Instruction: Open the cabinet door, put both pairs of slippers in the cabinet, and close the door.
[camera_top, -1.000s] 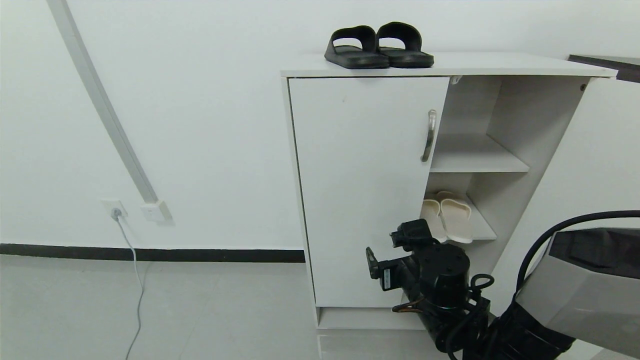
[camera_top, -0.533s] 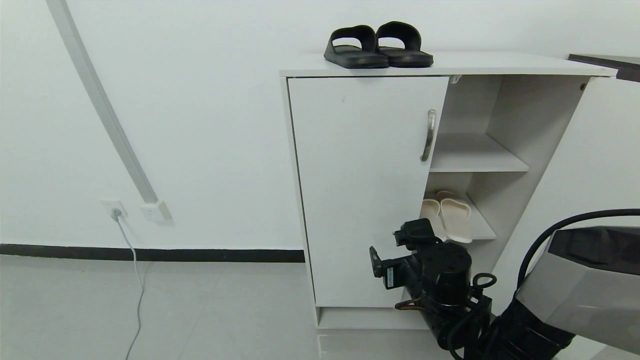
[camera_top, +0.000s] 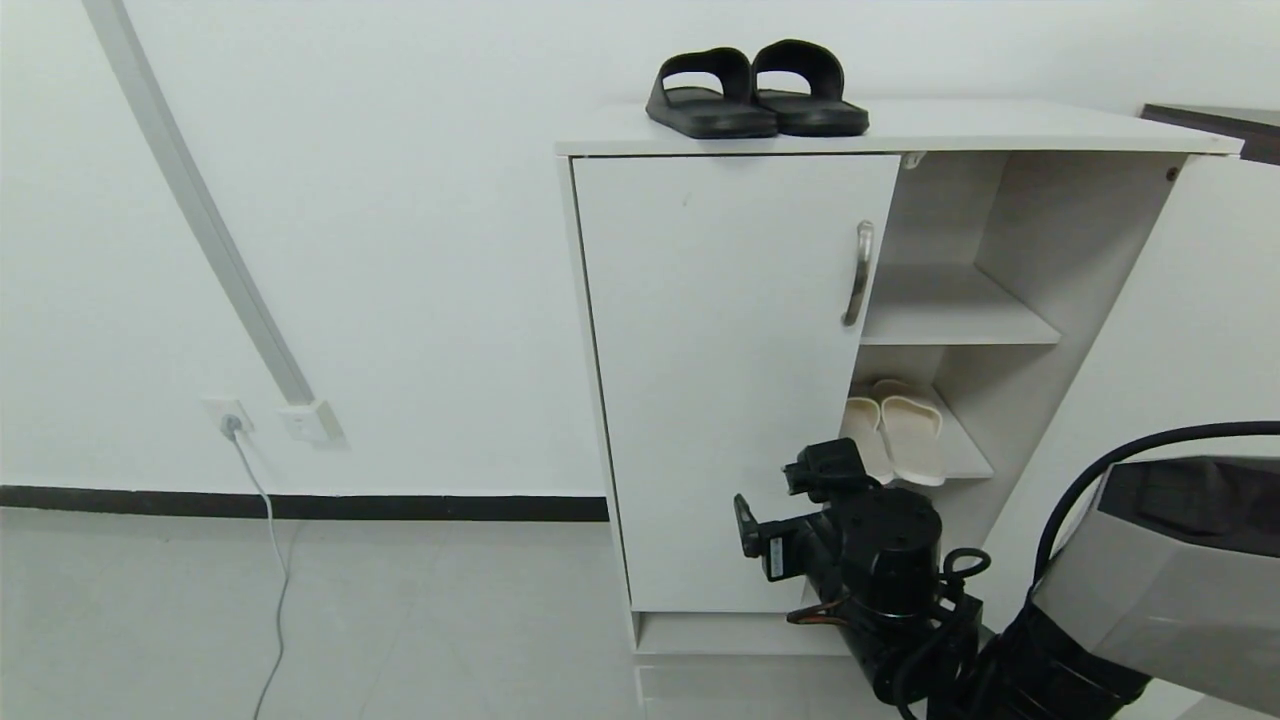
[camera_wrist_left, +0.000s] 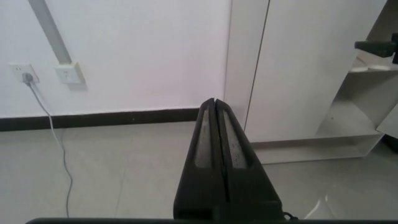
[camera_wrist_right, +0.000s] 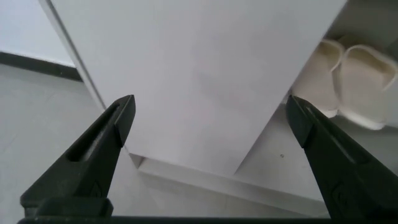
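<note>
Gaping wide, the right gripper (camera_wrist_right: 209, 106) is empty because the white slippers (camera_wrist_right: 364, 84) sit shelved beyond its fingers (camera_wrist_right: 102, 140). Left gripper (camera_wrist_left: 215, 102) presses its fingers (camera_wrist_left: 204, 137) together, apparently idle.

Two slipper pairs (camera_top: 712, 112), one cabinet (camera_top: 730, 400)

The head camera looks from well back, forward and a little down, on the whole cabinet (camera_top: 950, 122), the wall (camera_top: 400, 250) and the floor (camera_top: 400, 620). The left wrist camera sits low and looks along the left end effector (camera_wrist_left: 214, 106) toward the wall socket (camera_wrist_left: 25, 73) and the closed door (camera_wrist_left: 298, 62), both also in the head view. The right wrist camera is very near this door and shares the cream slippers (camera_wrist_right: 354, 81) with the head view.
</note>
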